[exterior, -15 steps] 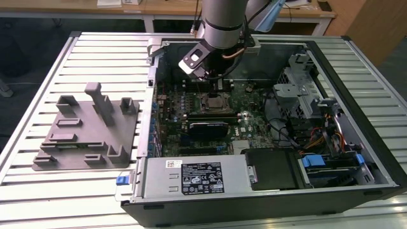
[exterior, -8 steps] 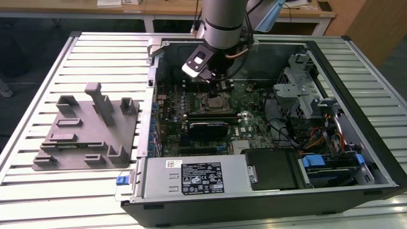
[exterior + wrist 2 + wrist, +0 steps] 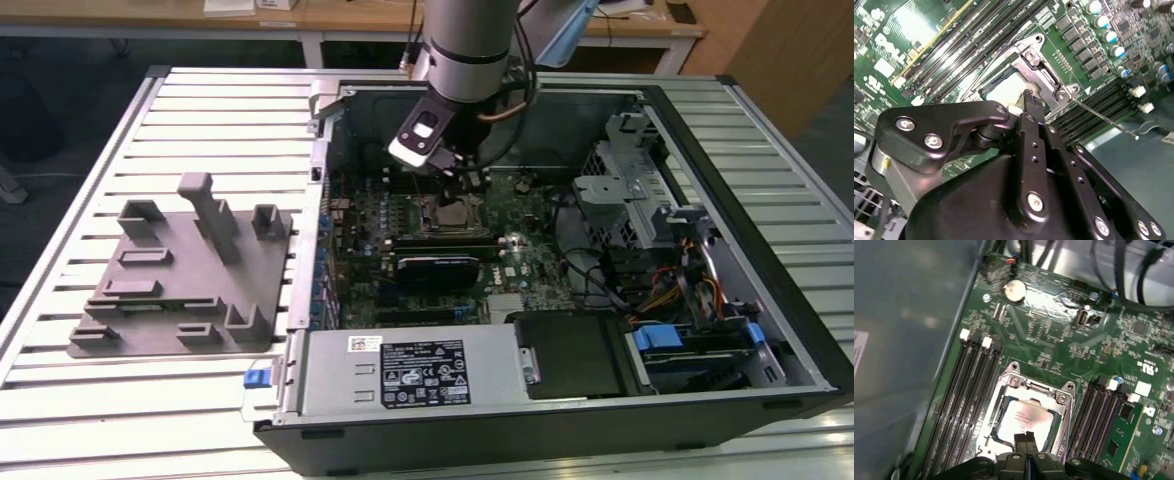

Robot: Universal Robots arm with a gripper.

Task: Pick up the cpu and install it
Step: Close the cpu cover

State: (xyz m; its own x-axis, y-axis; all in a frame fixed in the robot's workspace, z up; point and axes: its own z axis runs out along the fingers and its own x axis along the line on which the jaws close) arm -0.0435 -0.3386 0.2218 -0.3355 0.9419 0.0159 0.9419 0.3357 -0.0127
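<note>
Cpu [image 3: 1026, 417] is seen lying flat inside the metal socket frame [image 3: 1019, 385] on the motherboard [image 3: 1054, 325], its pale shiny top facing up. In the second wrist view the cpu [image 3: 1004, 91] is partly covered by the fingers, with the socket frame [image 3: 1041, 65] around it.

The gripper [image 3: 1025, 437] is placed directly over the cpu's edge. Its two black fingers are pressed together, with only a thin seam between them and nothing clamped. In the second wrist view the gripper [image 3: 1029, 97] tip is seen at the edge of the cpu. Whether the tip touches the chip or hangs just above it cannot be told.

Banks of black memory slots [image 3: 966, 390] are noted on both sides of the socket. A round coin battery [image 3: 1015, 289] is mounted farther along the board, well apart from the socket.

In the exterior view the gripper [image 3: 461, 180] is lowered into the open computer case [image 3: 534, 440], above the middle of the board. A power supply [image 3: 400, 370] occupies the near end of the case. A grey holder tray [image 3: 174, 300] with upright posts is set on the slatted table [image 3: 134, 420], beside the case on the exterior view's left.
</note>
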